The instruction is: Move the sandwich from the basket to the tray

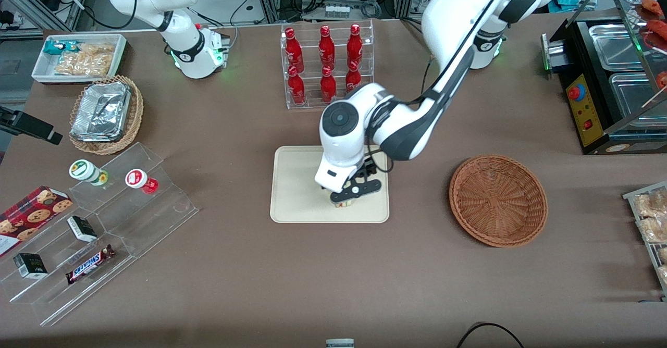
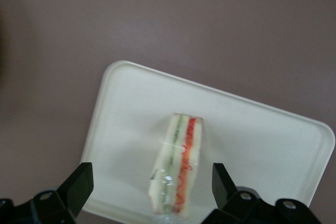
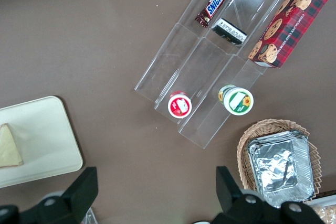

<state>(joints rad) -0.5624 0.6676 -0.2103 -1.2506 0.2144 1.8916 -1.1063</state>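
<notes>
gripper (image 2: pixel 149 187) spread wide over tray (image 2: pixel 252 124), nothing held | sandwich (image 2: pixel 177 166) seen between fingers by wrist, hidden in front view | basket (image 1: pixel 497 200) empty

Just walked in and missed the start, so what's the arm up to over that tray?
The left arm's gripper hangs over the tray, fingers open on either side of the sandwich and not touching it. The sandwich stands on edge on the tray. The basket sits empty toward the working arm's end of the table, so the move from basket to tray looks done.
</notes>
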